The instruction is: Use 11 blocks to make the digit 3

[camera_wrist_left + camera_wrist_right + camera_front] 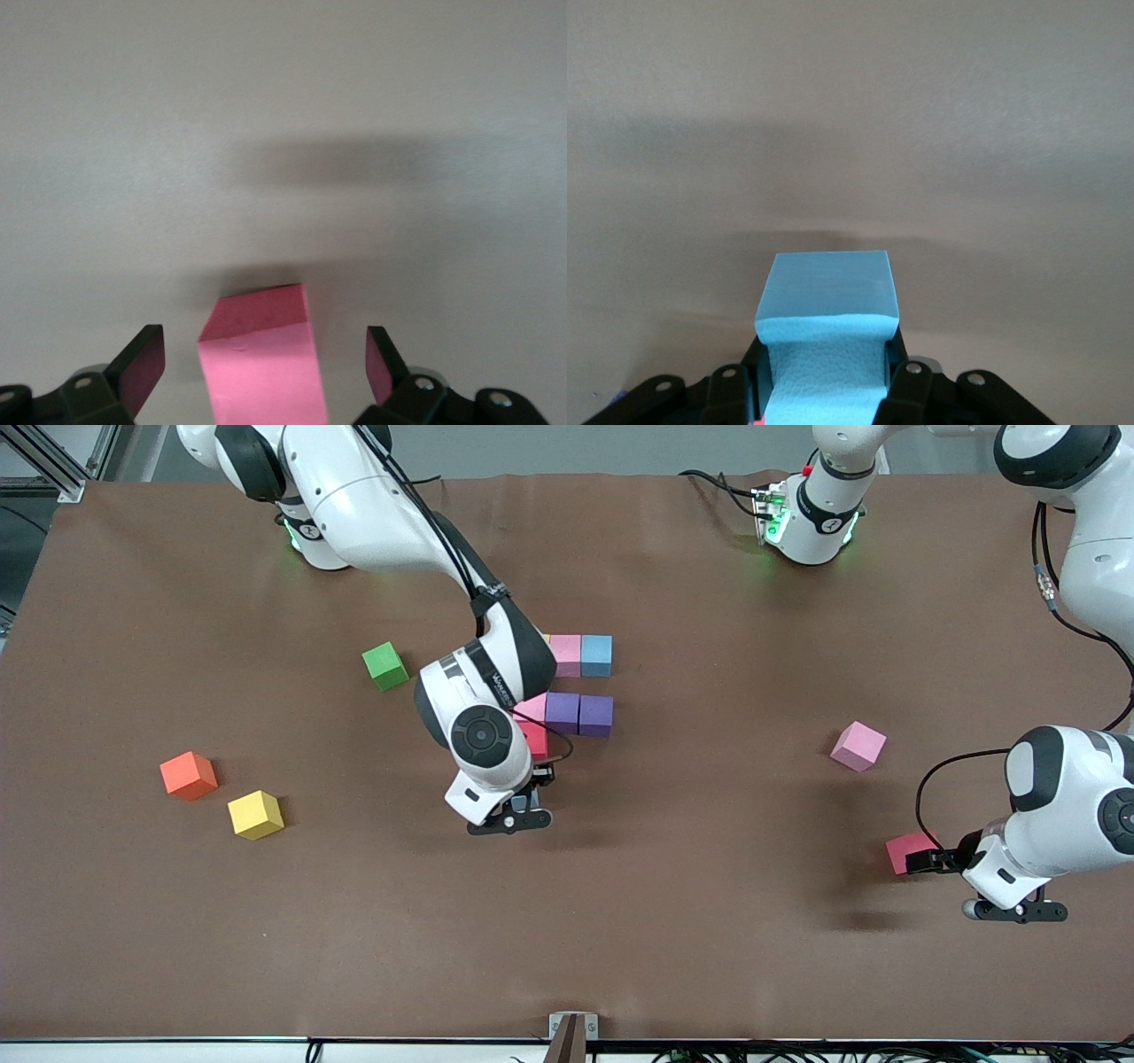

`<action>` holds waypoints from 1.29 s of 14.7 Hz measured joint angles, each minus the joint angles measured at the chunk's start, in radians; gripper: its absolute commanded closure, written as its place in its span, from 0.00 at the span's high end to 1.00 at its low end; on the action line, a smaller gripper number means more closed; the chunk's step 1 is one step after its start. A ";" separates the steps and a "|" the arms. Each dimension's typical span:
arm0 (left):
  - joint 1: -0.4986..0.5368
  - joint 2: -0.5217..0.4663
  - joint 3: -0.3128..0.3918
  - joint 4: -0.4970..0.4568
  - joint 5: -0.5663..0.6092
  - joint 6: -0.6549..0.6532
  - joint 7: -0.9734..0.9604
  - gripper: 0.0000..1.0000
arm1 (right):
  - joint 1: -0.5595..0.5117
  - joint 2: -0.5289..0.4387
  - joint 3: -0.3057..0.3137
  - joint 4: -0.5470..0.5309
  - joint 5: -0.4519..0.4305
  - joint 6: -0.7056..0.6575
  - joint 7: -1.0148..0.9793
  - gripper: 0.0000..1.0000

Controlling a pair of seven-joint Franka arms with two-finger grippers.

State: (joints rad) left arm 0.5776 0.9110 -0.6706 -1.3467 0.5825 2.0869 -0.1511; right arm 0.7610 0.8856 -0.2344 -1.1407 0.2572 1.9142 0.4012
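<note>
Right wrist view: fingers (824,390) pinch a matte, pebbled light-blue cube (826,301).

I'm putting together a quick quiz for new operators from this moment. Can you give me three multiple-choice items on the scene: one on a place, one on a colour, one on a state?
1. Where is the green cube?
A. on the purple cubes
B. alone on the table, toward the right arm's end from the cluster
C. in the left gripper

2. What colour is the cube in the right gripper?
A. light blue
B. yellow
C. orange

3. How is the left gripper?
A. shut on a purple cube
B. shut and empty
C. open, a red cube between its fingers

Answers:
1 B: the front view shows it alone on the table, apart from the purple cubes.
2 A: the right wrist view shows a light blue cube clamped between the fingers.
3 C: the left wrist view shows both fingers clear of the red cube.
</note>
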 measured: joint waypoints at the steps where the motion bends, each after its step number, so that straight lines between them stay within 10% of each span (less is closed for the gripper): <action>1: 0.001 0.005 0.006 0.001 -0.005 0.000 0.000 1.00 | 0.005 0.008 0.000 0.005 0.000 0.003 0.013 0.51; 10: 0.000 0.046 0.023 0.002 -0.080 -0.001 -0.093 0.99 | 0.023 0.045 0.004 0.002 0.007 0.004 0.081 0.51; 16: -0.003 0.063 0.024 0.002 -0.080 -0.003 -0.132 0.32 | 0.022 0.055 0.018 -0.013 0.031 0.002 0.090 0.51; 19: -0.014 0.062 0.023 0.005 -0.080 -0.005 -0.196 0.21 | 0.022 0.055 0.024 -0.013 0.044 0.002 0.097 0.51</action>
State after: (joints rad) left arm 0.5635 0.9728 -0.6479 -1.3418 0.5026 2.0823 -0.3473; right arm 0.7825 0.9410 -0.2103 -1.1537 0.3014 1.9163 0.4981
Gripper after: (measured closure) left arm 0.441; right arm 0.485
